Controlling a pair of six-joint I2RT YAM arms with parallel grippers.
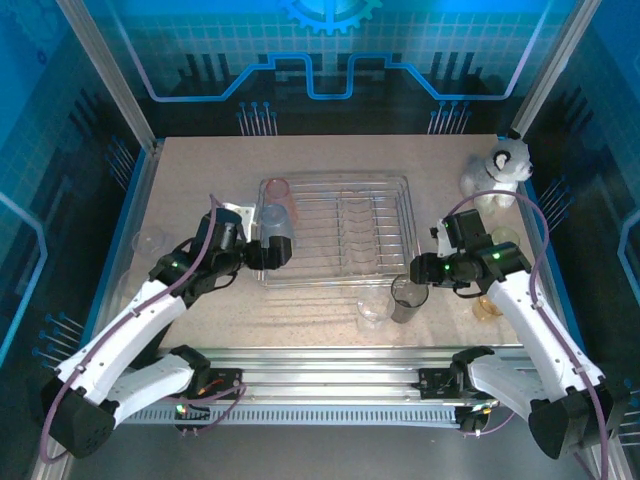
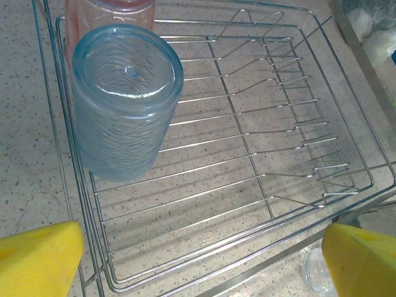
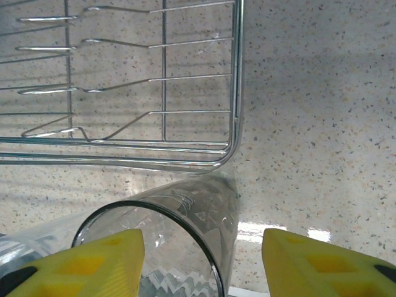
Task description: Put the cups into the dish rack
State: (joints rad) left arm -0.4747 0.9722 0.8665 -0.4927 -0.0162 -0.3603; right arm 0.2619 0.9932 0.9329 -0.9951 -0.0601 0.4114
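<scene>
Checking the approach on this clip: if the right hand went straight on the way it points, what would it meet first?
The right hand would likely meet the smoky grey cup first, its wall between the open fingers; the dish rack corner lies beyond.

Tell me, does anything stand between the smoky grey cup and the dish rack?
Nothing visible does. Only bare table lies between the grey cup and the near right corner of the dish rack; its low rim needs lifting over.
</scene>
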